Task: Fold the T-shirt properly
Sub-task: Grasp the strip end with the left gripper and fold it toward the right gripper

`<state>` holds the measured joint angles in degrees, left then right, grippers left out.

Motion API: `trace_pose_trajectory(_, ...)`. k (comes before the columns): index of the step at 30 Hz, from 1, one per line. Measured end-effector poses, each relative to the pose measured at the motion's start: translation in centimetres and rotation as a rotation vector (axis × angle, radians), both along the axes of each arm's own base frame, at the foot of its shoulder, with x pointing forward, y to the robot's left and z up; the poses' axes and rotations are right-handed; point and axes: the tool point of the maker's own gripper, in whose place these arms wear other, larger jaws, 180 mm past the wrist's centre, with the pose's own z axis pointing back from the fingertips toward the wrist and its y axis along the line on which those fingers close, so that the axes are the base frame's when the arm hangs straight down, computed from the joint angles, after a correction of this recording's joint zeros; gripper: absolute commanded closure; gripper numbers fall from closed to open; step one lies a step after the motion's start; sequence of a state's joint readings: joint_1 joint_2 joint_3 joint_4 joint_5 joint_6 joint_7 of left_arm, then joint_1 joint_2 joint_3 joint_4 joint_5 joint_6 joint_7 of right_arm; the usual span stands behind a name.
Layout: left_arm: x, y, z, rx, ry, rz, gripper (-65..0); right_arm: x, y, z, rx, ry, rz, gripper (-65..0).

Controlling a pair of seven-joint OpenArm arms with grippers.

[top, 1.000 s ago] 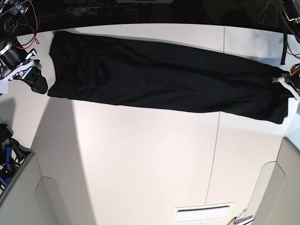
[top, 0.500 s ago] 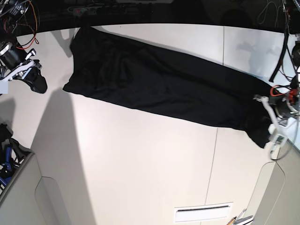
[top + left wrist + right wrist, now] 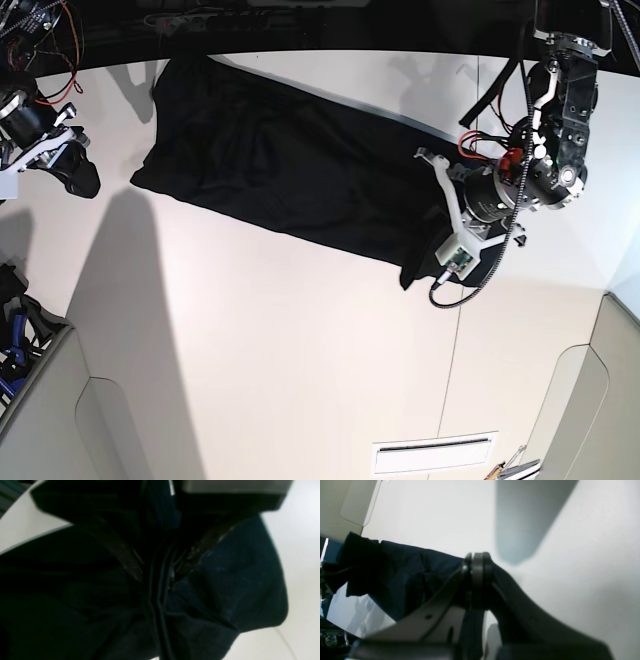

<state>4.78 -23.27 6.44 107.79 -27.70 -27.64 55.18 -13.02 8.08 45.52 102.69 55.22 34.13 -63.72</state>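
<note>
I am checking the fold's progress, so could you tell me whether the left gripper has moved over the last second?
Yes. The left gripper, shut on the T-shirt, has travelled inward from the table's edge, past the table seam.

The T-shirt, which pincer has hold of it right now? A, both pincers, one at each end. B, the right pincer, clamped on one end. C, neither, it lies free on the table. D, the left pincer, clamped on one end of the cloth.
D: the left pincer is shut on the bunched end of the T-shirt, while the right pincer sits shut and empty, apart from the cloth's other end.
</note>
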Motion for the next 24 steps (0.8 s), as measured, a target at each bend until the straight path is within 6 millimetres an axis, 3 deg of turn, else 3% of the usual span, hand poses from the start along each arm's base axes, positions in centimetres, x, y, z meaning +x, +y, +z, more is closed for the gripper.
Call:
trace_pose_trajectory(5,-0.1,-0.6,-0.1,-0.016,0.007,0.004,0.0,0.0,-0.2,-0.1,-0.011,0.005,-0.005,0.0)
trace_pose_trajectory(12,-0.6,-2.9,0.1,-0.119,0.032,0.001,0.0,-0.1,-0.3,-0.3,-0.019,0.010,-0.007,0.0)
trace_pose_trajectory(16,-0.7,-4.1,0.2,-0.158,0.035,0.004,-9.6,-0.2,-0.4,-0.9,-0.020,0.030,-0.014,0.0)
trace_pose_trajectory(18,-0.7,-4.4,0.2,-0.166,0.036,0.004,-17.1,-0.7,-0.5,-1.5,-0.009,0.049,-0.019,-5.3)
trace_pose_trajectory(21,-1.1,-4.8,0.2,-0.183,0.041,-0.021,-30.2,-1.6,-0.6,-2.8,0.012,0.091,-0.028,-20.8)
trace_pose_trajectory(24,-1.8,-6.0,0.6,-0.251,0.055,-0.052,-32.6,-2.5,-0.6,-4.4,0.047,0.140,-0.042,-35.7)
